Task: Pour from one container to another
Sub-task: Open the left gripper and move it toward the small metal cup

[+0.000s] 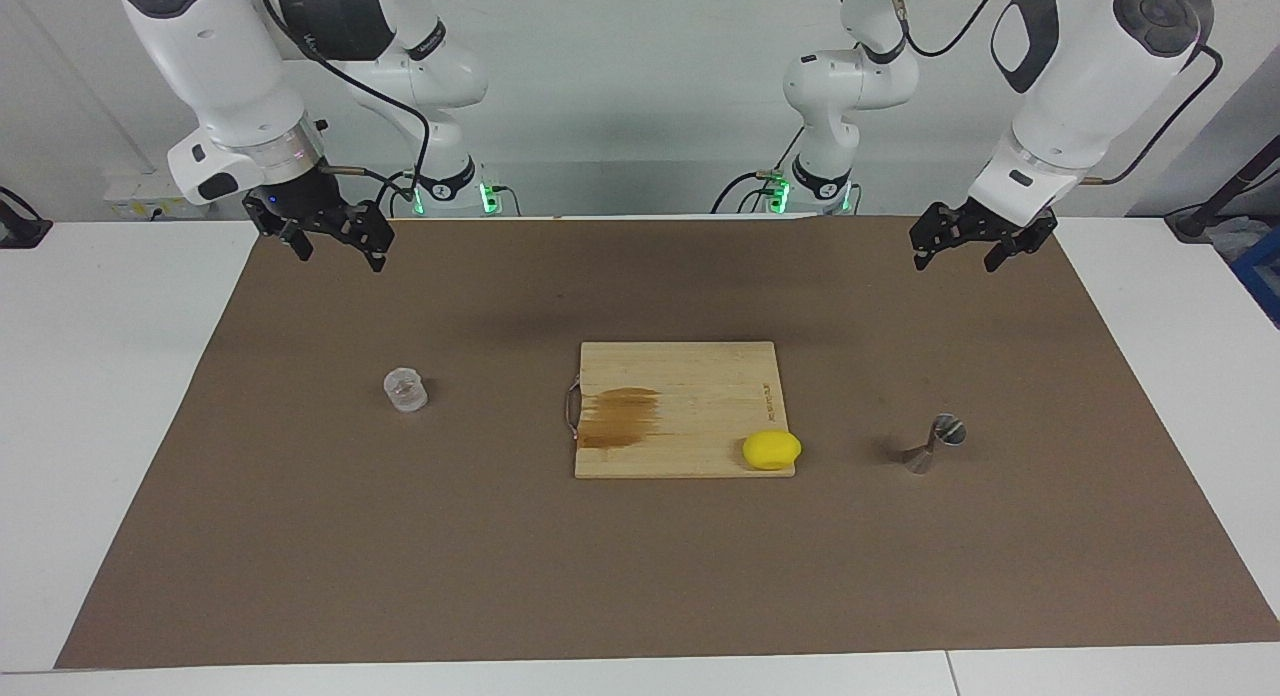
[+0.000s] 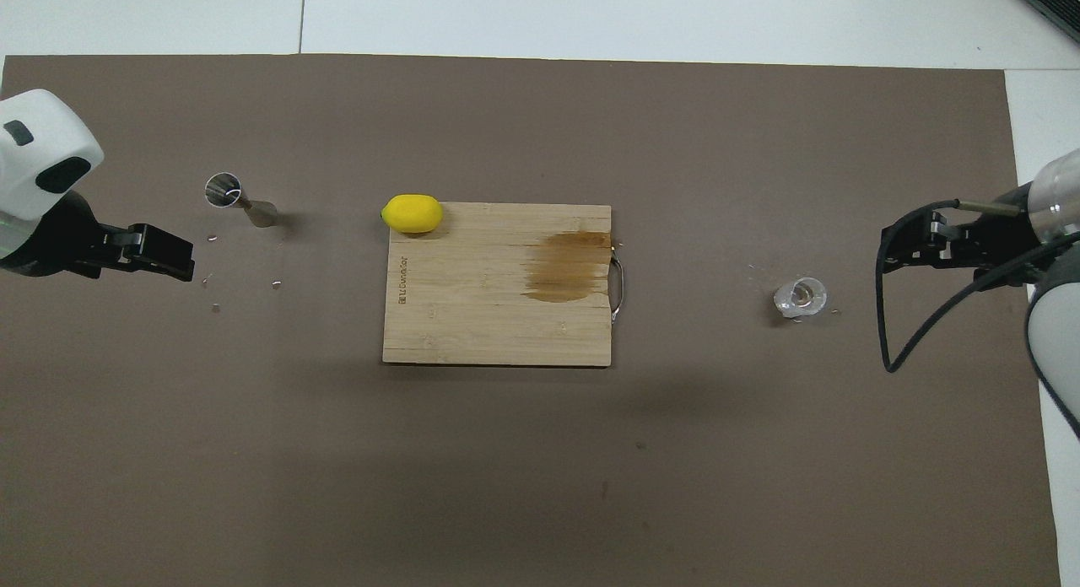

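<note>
The small clear cup (image 1: 405, 389) stands upright on the brown mat toward the right arm's end; it also shows in the overhead view (image 2: 800, 297). The steel hourglass jigger (image 1: 932, 444) stands on the mat toward the left arm's end, also seen in the overhead view (image 2: 240, 201). My left gripper (image 1: 955, 254) is open and empty, raised over the mat at its own end, apart from the jigger. My right gripper (image 1: 340, 254) is open and empty, raised over the mat's edge at its own end, apart from the cup.
A wooden cutting board (image 1: 690, 371) with a brown stain and a metal handle lies mid-table. A yellow lemon (image 1: 771, 449) rests at the board's corner nearest the jigger. Small crumbs (image 2: 213, 293) lie on the mat beside the jigger.
</note>
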Robot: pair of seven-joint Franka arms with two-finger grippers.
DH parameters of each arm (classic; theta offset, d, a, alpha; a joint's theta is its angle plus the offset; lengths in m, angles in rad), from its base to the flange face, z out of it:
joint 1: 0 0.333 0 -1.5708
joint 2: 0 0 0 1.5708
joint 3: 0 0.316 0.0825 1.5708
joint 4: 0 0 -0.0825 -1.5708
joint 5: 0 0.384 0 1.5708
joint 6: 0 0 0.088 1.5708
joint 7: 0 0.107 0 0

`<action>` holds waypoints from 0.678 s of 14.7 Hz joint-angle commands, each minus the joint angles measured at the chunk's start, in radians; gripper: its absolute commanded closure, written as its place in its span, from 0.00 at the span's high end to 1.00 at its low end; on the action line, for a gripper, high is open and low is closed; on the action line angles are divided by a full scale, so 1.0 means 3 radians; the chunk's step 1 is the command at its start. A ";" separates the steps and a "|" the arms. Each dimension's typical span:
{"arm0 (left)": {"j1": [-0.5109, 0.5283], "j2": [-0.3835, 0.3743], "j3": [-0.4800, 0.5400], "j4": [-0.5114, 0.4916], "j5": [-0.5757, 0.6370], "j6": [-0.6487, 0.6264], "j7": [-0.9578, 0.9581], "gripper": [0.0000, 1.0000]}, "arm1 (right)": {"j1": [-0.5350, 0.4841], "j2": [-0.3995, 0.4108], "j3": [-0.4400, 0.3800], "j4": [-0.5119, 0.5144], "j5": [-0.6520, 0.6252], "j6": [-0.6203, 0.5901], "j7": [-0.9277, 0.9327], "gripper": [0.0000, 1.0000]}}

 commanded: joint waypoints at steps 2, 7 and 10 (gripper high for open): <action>-0.0097 -0.0136 0.0031 -0.0224 -0.0022 0.0269 -0.0082 1.00 | -0.0039 -0.0044 -0.0002 -0.0028 0.0076 0.0018 -0.0134 1.00; -0.0016 0.0118 0.0082 -0.0077 -0.0451 0.0076 -0.0098 1.00 | -0.0034 -0.0044 -0.0002 -0.0028 0.0076 0.0013 -0.0134 1.00; 0.0061 0.0415 0.0133 0.0057 -0.0584 -0.0027 -0.0108 1.00 | -0.0034 -0.0044 -0.0002 -0.0028 0.0076 0.0013 -0.0133 1.00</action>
